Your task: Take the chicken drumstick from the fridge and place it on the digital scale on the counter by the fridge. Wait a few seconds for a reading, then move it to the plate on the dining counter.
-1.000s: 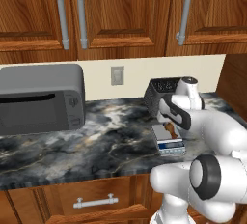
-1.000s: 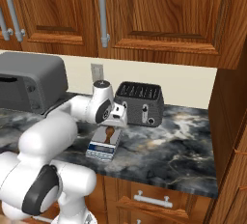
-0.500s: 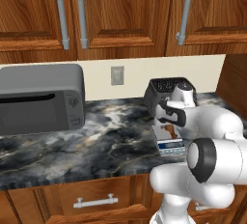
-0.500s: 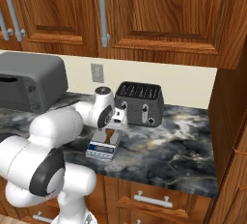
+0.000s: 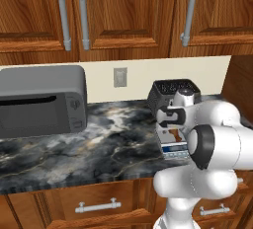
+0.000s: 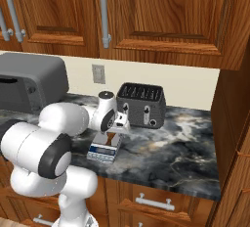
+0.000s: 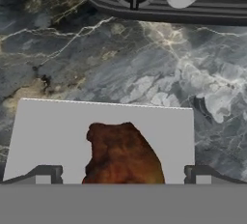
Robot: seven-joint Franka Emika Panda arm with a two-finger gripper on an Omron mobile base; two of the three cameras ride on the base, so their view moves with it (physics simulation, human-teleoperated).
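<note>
Marbled counter: microwave, toaster, digital scale

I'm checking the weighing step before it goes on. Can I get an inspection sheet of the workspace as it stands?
Surface: marbled counter, dark, veined.
Job's things: chicken drumstick lies on the digital scale.
Clutter: toaster behind the scale; grey toaster oven at the left.
Hand: hand open, fingers either side of the drumstick, not clamped on it.
Cables: nothing seen.
Surroundings: wood wall cabinets, wall outlet, drawers below.
</note>
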